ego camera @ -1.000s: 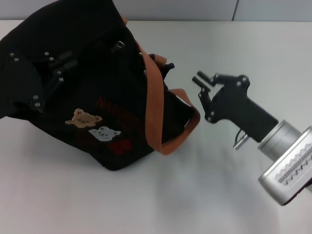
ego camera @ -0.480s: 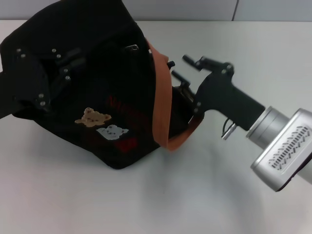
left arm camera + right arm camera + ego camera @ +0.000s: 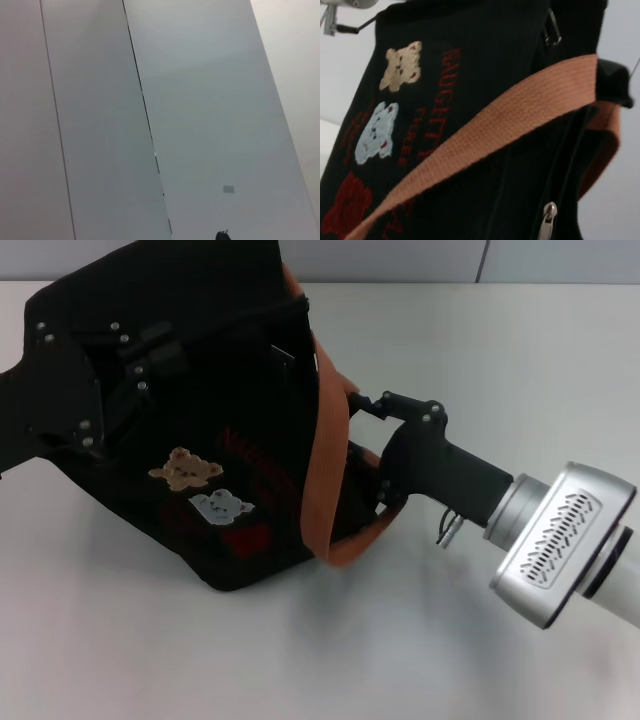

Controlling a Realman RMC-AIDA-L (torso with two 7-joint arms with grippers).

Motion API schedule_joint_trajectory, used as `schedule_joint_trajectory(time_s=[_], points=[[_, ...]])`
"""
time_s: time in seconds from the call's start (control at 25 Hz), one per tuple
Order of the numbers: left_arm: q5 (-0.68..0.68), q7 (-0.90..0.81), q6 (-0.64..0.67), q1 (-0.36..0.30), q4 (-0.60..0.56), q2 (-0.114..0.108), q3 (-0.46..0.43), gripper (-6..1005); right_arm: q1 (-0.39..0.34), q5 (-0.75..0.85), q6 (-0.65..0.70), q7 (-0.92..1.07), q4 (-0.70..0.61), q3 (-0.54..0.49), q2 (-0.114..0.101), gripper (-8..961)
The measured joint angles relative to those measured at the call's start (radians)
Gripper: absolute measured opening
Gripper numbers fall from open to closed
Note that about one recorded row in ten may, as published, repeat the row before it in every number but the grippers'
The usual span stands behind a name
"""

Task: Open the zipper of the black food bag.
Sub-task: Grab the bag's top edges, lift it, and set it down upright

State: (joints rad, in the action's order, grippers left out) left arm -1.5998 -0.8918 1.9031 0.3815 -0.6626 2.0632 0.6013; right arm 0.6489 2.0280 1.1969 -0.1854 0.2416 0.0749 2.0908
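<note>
The black food bag (image 3: 200, 440) stands tilted on the white table, bear patches (image 3: 185, 468) facing me and an orange-brown strap (image 3: 325, 460) running down its right end. My left gripper (image 3: 150, 355) is at the bag's upper left, shut on the black fabric at its top. My right gripper (image 3: 362, 440) is open, pressed in at the bag's right end beside the strap. Up close in the right wrist view are the bag's side (image 3: 445, 90), the strap (image 3: 485, 135) and the zipper's silver pull tab (image 3: 547, 220) hanging on the black track.
The white table (image 3: 480, 340) stretches to the right and in front of the bag. A grey wall runs along the table's far edge. My right arm's silver wrist (image 3: 555, 540) comes in from the lower right. Only wall panels (image 3: 200, 100) fill the left wrist view.
My right gripper has moved left from open table to the bag's right end. The bag and my left gripper have shifted right and up together, tilting the bag more upright.
</note>
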Motion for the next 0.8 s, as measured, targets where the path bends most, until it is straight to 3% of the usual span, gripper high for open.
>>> schedule_joint_trajectory(time_s=[0.8], points=[[0.003, 0.01, 0.012, 0.026, 0.031, 0.004, 0.008, 23, 0.074, 0.026, -0.06, -0.007, 0.068, -0.023, 0.002, 436]])
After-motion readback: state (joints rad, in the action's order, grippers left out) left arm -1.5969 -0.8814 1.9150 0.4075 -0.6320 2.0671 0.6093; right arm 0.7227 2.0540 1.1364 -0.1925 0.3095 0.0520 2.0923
